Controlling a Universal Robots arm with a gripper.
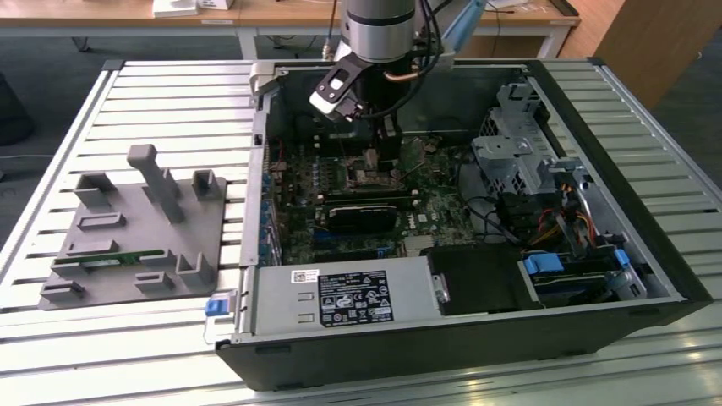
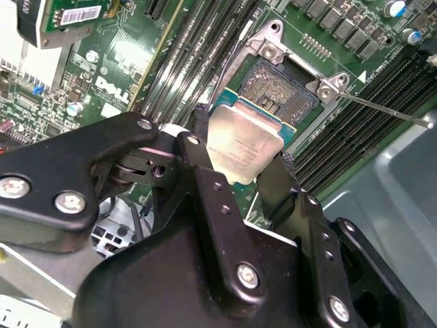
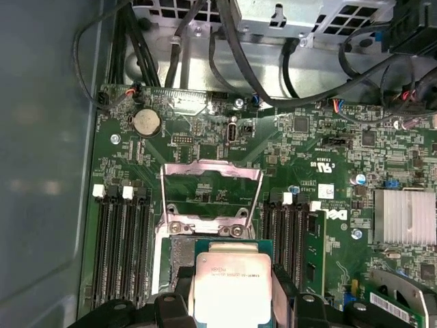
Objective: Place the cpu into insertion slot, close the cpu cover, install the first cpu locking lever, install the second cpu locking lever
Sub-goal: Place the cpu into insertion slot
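cpu [image 2: 246, 140] | grey square, over the slot [image 2: 280, 85] on the green board [image 3: 328, 137], touching or not: cannot tell | gripper [image 2: 239, 164] clamped on two sides of the cpu | cover [image 3: 212, 166] flipped up | inside the computer case [image 1: 451, 355]

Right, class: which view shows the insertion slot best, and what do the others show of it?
The second wrist view: the insertion slot lies open, its contact field bare beyond the cpu in the gripper. In the first wrist view the cpu covers most of it. In the exterior view it's too small to tell.
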